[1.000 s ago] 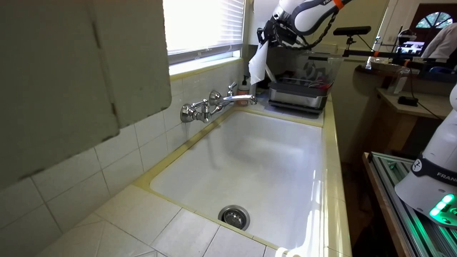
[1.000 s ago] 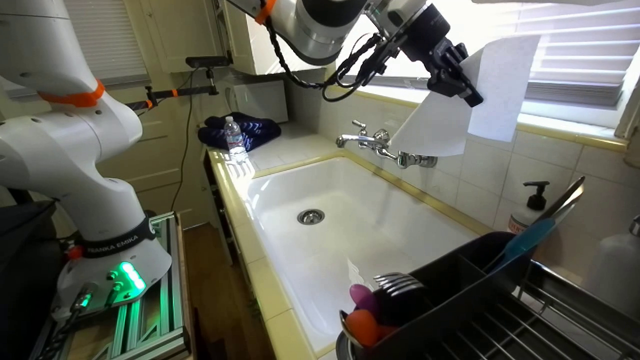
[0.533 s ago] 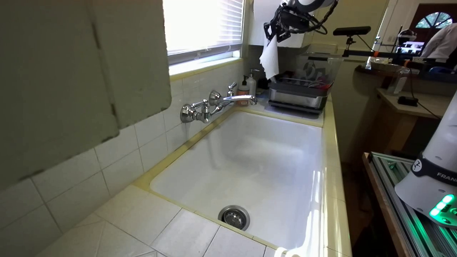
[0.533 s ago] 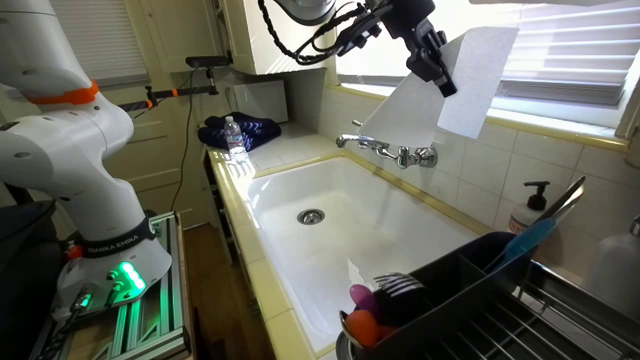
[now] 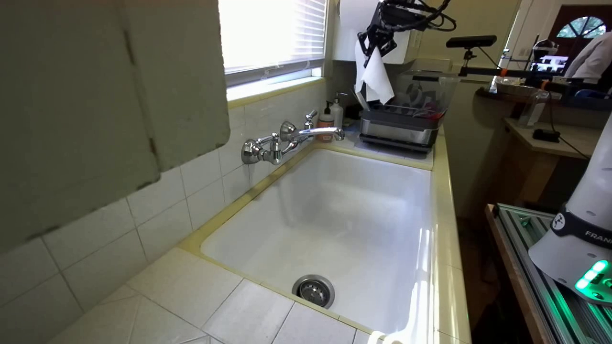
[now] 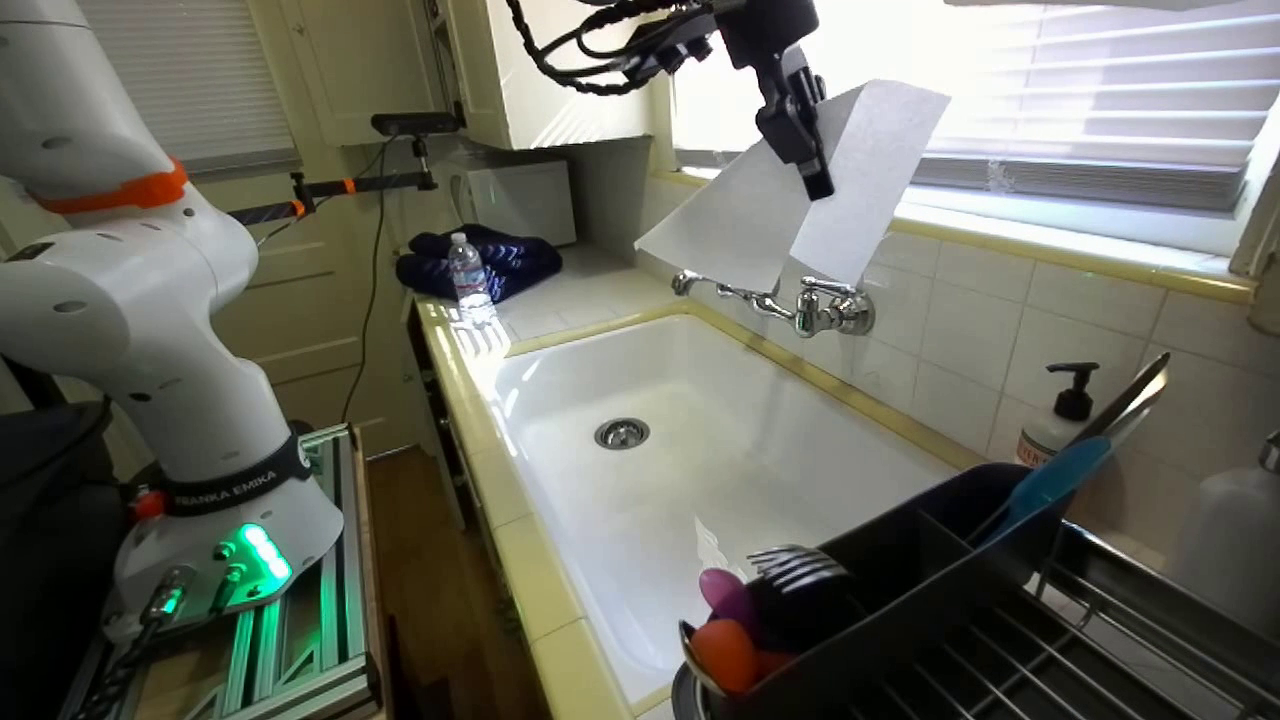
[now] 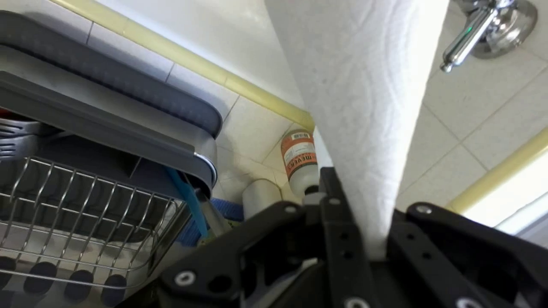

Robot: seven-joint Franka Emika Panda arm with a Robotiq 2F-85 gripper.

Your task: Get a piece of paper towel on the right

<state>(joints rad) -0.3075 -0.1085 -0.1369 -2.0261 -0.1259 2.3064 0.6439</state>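
Note:
The piece of paper towel [image 5: 378, 82] is a thin, limp white sheet. My gripper [image 5: 370, 53] is shut on it and holds it in the air. In an exterior view the sheet [image 6: 875, 175] drapes to both sides of the gripper [image 6: 815, 180], and its lower edge overlaps the faucet in the picture. In the wrist view the towel [image 7: 364, 98] runs narrow and creased down between the fingers [image 7: 361, 196]. It hides part of the sink and wall there, and most of one fingertip.
The white sink [image 5: 354, 229] has a wall faucet [image 6: 830, 312]. A dish rack with utensils [image 6: 920, 590] stands at one end, beside a soap bottle [image 7: 299, 156]. A water bottle [image 6: 468, 270] and dark cloth [image 6: 510, 255] lie on the far counter. A window [image 5: 272, 33] is behind.
My gripper has moved with the towel, to the left in an exterior view and slightly to the right in an exterior view. The towel swings and its folds have shifted. It stays held.

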